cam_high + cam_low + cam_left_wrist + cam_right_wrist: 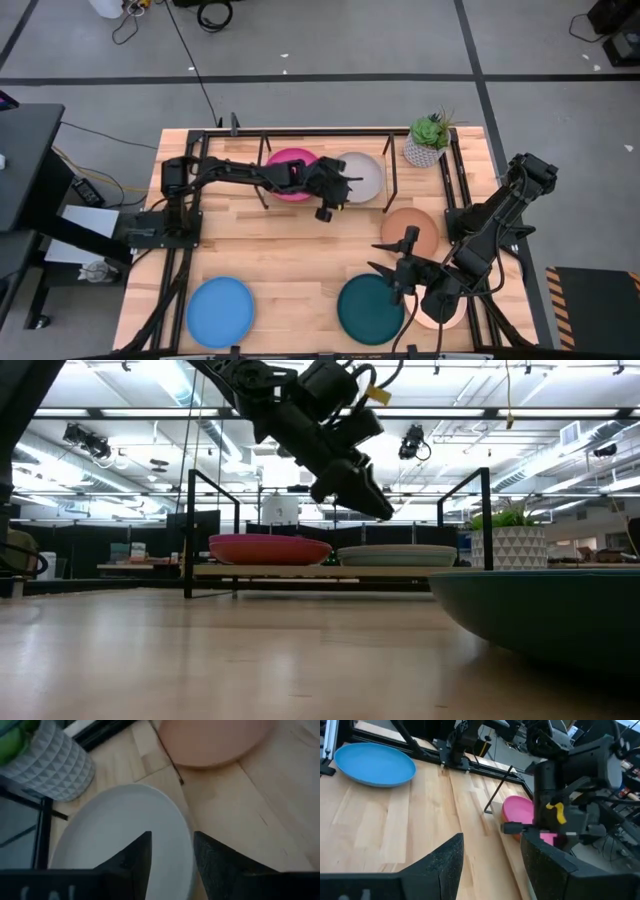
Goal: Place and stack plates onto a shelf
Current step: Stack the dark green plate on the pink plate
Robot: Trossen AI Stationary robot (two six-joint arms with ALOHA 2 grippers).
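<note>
The shelf (392, 185) of thin black rods stands at the table's far side; its light wood board (300, 571) carries a magenta plate (288, 160) and a light grey plate (365, 172). A sliver of orange (520, 837) shows under the magenta one. My left gripper (347, 186) is open and hovers above the grey plate's near rim (186, 840), clear of it in the low view (378, 508). My right gripper (392, 254) is open above bare table between the dark teal plate (368, 308) and the terracotta plate (412, 230). The blue plate (220, 310) and the cream-peach plate (446, 312) lie near the front edge.
A potted plant in a white patterned pot (428, 142) stands at the far right corner, beside the shelf. Black rails (460, 190) run along the table's sides. Bare wood (290, 250) lies open in the table's middle. The right arm partly covers the cream-peach plate.
</note>
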